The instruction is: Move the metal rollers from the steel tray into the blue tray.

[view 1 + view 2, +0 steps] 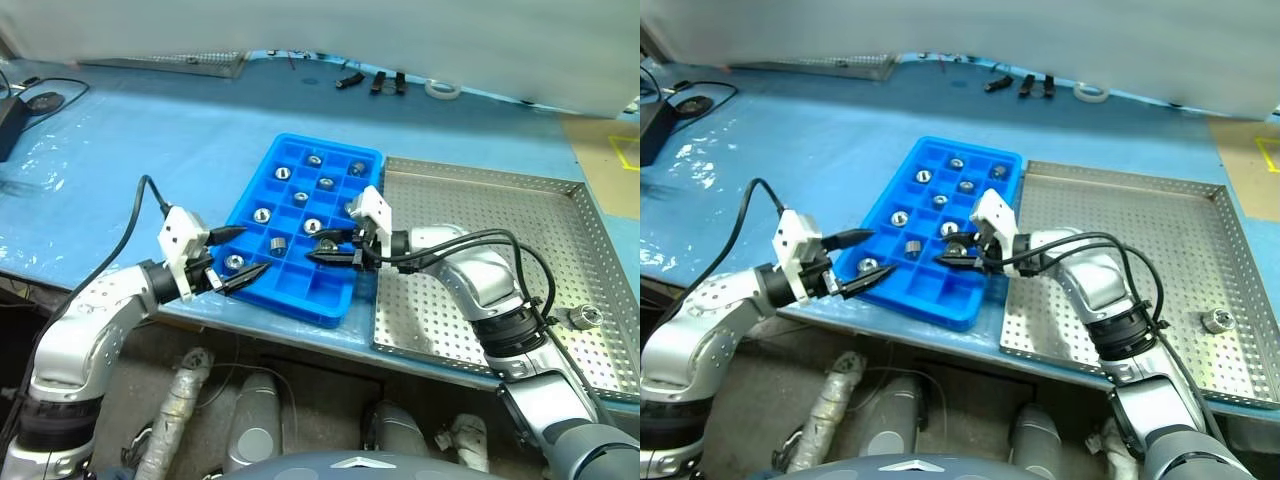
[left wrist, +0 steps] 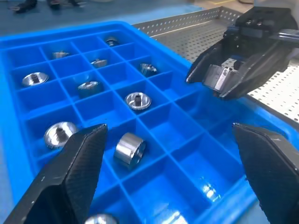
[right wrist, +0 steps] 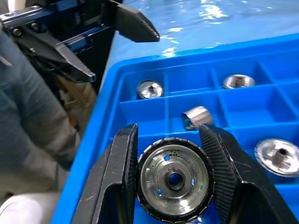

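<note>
Blue tray (image 1: 262, 180) is sitting on the table, just left of the steel tray (image 1: 560, 230), their long sides nearly touching. Ten rollers are lying in its compartments as far as I can count in the left eye view: three along the far rows (image 1: 314, 160), two more below them, then one at the left (image 1: 262, 214), one tipped on its side (image 1: 278, 244), two near the right gripper, and one at the near left corner (image 1: 233, 262), between the left fingers. One roller (image 1: 582, 318) is still resting on the steel tray's perforated floor, near its right rim.

Right gripper (image 3: 174, 179) is reaching leftward over the near part of the blue tray, its jaws clamping an eleventh roller (image 3: 174, 179), round face toward the wrist camera, dark hole in the middle. Left gripper (image 1: 238, 255) is hovering at the blue tray's near left corner with jaws spread wide, gripping nothing.
</note>
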Available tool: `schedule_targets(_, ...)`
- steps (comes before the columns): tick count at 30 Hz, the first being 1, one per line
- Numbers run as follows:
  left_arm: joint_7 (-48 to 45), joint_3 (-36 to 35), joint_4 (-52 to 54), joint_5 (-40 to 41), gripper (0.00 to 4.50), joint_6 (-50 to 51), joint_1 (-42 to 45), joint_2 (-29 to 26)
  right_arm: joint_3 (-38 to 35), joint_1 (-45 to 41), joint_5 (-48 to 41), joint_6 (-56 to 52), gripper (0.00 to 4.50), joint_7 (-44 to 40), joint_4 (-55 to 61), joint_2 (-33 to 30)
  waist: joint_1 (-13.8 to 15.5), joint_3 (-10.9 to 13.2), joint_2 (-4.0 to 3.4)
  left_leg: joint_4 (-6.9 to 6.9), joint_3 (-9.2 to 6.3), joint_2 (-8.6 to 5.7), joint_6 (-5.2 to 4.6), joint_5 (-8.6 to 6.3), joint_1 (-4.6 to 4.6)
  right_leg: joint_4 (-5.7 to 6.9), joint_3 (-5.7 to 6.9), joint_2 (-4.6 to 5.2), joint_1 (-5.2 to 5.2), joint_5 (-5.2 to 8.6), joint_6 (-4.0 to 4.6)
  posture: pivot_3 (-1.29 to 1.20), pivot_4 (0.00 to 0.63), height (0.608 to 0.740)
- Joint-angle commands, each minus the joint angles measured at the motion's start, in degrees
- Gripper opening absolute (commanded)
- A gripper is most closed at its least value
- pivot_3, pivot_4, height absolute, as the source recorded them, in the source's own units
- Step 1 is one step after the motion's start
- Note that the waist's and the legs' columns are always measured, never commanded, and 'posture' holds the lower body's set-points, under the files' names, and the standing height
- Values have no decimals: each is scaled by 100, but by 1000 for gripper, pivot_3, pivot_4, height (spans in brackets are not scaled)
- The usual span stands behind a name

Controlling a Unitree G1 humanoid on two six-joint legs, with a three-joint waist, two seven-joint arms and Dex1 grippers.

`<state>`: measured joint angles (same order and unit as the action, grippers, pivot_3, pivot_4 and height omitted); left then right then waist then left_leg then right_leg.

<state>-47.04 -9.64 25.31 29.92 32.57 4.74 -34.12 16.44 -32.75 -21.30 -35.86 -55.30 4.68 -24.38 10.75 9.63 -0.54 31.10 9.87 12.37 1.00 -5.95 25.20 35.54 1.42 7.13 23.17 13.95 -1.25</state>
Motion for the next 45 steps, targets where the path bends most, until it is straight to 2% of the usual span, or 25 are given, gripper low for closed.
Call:
schedule_targets(1, 135, -195, 375, 171, 4500, 46, -142, -102, 109, -80, -61, 3, 1662, -104, 29, 171, 35, 0, 0, -1, -2, 0, 1, 1, -1, 2, -1, 0, 1, 0, 1, 377, 150, 740)
schedule_targets(9, 184, -66, 373, 225, 4500, 84, -149, -199, 209, -279, 86, -359, 1662, 268, -344, 635, 108, 0, 0, -1, -3, -1, 9, 6, 0, 7, -3, -3, 6, -1, 1, 366, 150, 740)
schedule_targets(18, 149, 87, 175, 196, 4500, 67, 105, -229, 138, -232, -105, -958, 1662, 135, -193, 539, 108, -1, 0, -2, -6, -1, 25, 15, -1, 12, -3, -3, 6, -1, 0, 339, 150, 740)
schedule_targets(24, 75, 244, -60, 152, 4500, 11, 384, -228, 43, -240, -11, -861, 3630, 312, -230, 592, 94, -1, 1, -1, -7, -2, 40, 24, -2, 16, -3, -4, 9, -2, 0, 290, 150, 740)
schedule_targets(28, 52, 380, -372, 122, 4500, 17, 752, -170, -74, -260, 172, -671, 3630, 582, -186, 483, 90, -1, 1, -1, -7, -2, 48, 30, -1, 18, -4, -5, 9, -2, 0, 237, 150, 740)
schedule_targets(32, 13, 603, -724, 106, 4500, 1, 1258, -13, -510, -192, 98, -709, 3630, 942, 11, 384, 70, -2, 3, 2, -7, -9, 51, 32, -2, 24, -6, -4, 6, -5, -1, 160, 150, 740)
schedule_targets(37, -359, 1205, -1682, -149, 4500, -264, 2147, 364, -1506, 148, -109, -993, 3630, 1700, 567, 288, -19, -4, 6, 9, -5, -16, 51, 34, -2, 24, -12, -4, 2, -8, -4, 16, 150, 740)
schedule_targets(40, -665, 1507, -2226, -271, 4500, -475, 2649, 639, -2051, 533, -326, -1282, 3630, 2097, 1086, 279, -138, -6, 9, 12, -4, -19, 49, 35, 0, 23, -14, -5, 2, -11, -7, -29, 150, 740)
schedule_targets(41, -779, 1618, -2421, -334, 4500, -570, 2821, 745, -2222, 726, -318, -1325, 3630, 2264, 1257, 256, -200, -6, 9, 13, -4, -19, 48, 34, 1, 22, -15, -5, 3, -15, -14, -126, 150, 740)
schedule_targets(45, -1341, 2028, -3353, -579, 4500, -1021, 3498, 1245, -3033, 1579, -84, -1400, 3630, 3108, 1740, 207, -358, -8, 10, 12, -1, -20, 43, 32, 0, 19, -17, -5, 2, -20, -22, -232, 150, 740)
